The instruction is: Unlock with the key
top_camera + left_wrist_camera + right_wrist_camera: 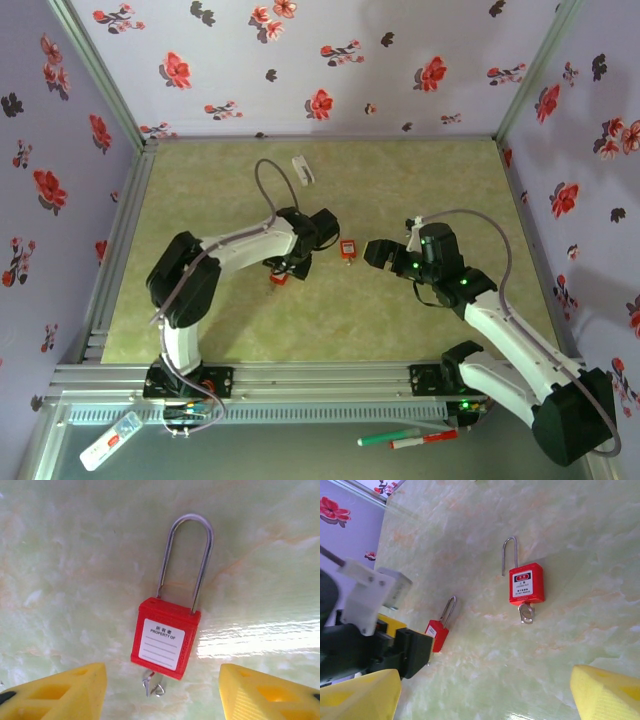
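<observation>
A red padlock (165, 640) with a long steel shackle lies flat on the green table, a key (152, 685) stuck in its bottom. My left gripper (162, 675) hovers over it, open, its yellow fingers (65, 692) well apart on either side of the key end and touching nothing. From above, this padlock (278, 280) peeks out under the left gripper (284, 266). A second red padlock (526, 582) with its own key (526, 614) lies nearby, one shackle leg free of the body. My right gripper (485, 680) is open and empty just right of that second padlock (347, 250).
A small white object (303, 168) lies near the far wall. Floral walls enclose the table on three sides. Two markers (415, 437) and a white item (110, 440) rest on the ledge in front of the arm bases.
</observation>
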Controlling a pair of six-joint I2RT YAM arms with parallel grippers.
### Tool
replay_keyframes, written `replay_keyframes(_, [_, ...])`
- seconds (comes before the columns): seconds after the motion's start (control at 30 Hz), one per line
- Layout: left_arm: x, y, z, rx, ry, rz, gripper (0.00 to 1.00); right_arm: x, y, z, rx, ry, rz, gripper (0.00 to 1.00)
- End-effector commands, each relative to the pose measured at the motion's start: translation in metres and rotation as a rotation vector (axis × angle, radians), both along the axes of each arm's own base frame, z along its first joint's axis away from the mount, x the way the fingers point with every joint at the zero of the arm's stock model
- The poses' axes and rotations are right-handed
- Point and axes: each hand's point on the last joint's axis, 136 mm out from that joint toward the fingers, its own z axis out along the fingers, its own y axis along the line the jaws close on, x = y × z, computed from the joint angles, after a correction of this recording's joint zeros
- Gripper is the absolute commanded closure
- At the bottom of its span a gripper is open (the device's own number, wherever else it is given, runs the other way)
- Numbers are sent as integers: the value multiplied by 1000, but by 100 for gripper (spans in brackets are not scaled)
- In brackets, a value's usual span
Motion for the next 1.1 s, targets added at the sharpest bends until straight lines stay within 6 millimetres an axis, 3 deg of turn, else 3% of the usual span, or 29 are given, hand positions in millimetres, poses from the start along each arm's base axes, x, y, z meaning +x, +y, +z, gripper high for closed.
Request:
replay_keyframes(0.0, [2,10,37,-126,-74,86,37,-4,-3,-6,0,19,-4,12])
replay_keyframes(0.1, [9,38,61,-289,-126,209,34,-4,-1,-14,-2,64,-30,12])
replay_keyframes(0.2, [21,69,86,-478,-224,332,33,-8,16,-27,-44,112,-14,13])
replay_keyframes(0.33, [28,94,123,-569,-368,350,29,-9,68,-39,-150,178,61,15])
replay_keyframes(0.47, [25,106,145,-599,-443,334,29,-11,130,-52,-266,239,159,16])
replay_keyframes(0.67, [14,112,149,-603,-469,298,29,-1,184,-71,-414,281,173,16])
replay_keyframes(0.87, [4,117,146,-596,-480,268,29,5,212,-92,-502,319,150,24])
replay_keyframes(1.07, [-2,117,139,-601,-470,242,28,11,222,-112,-562,345,105,28])
